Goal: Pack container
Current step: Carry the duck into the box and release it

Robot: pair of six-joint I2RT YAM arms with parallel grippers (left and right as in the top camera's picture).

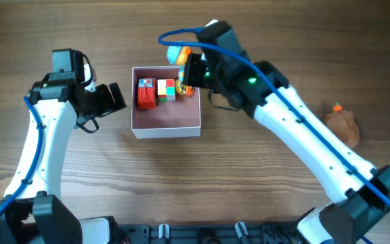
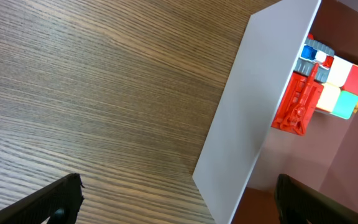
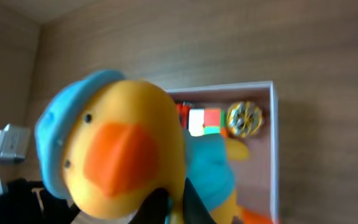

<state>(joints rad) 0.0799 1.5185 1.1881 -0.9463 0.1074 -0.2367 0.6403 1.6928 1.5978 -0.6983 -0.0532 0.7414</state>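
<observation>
Container [image 1: 169, 118] at mid-table, red toy [image 1: 145, 93] and colour cube [image 1: 166, 90] inside, left gripper [image 1: 112, 99] spread open just beside its side wall, likely for steadying, right gripper [image 3: 173, 208] clamped on rubber duck [image 3: 123, 143] near the far rim for dropping in

**Setting:** robotics lab bench.

**Evidence:**
- A white-and-black left arm [image 1: 42, 146] and right arm [image 1: 310, 139] are reaching over a wood-grain table [image 1: 181, 183].
- Blue cables [image 1: 180, 30] are looping along them.
- A black mounting rail [image 1: 181, 234] is running along the near edge.
- Small toys [image 1: 146, 93] are sitting in a white container [image 1: 168, 116].
- A rubber duck [image 3: 123, 149] is filling the right wrist view.
</observation>
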